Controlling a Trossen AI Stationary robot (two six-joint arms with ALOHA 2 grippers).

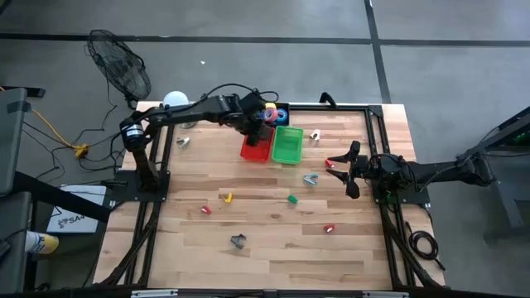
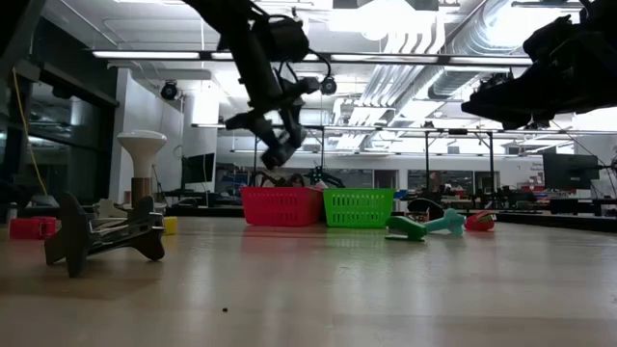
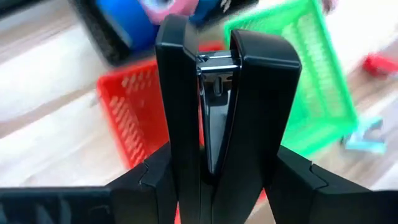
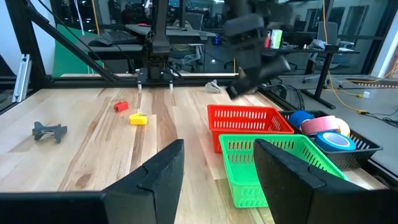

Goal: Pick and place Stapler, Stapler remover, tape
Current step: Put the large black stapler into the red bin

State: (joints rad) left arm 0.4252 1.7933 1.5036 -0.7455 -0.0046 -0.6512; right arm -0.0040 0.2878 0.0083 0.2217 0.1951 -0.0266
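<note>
Stapler: slim black wedge-shaped stapler [image 3: 214, 118] clamped in the left hand [image 3: 227, 81], above the red mesh basket [image 1: 256, 149] (likely for dropping in).
Tape: coloured rolls [image 4: 326, 127] just behind that basket.
Right hand [image 1: 344, 170]: open, waiting well apart on the wooden desk's [image 1: 265, 240] right side.

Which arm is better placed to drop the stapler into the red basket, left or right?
Left. The left gripper is shut on the stapler and hangs above the red basket. The right gripper is open and empty, off to the table's right side past the green basket.
</note>
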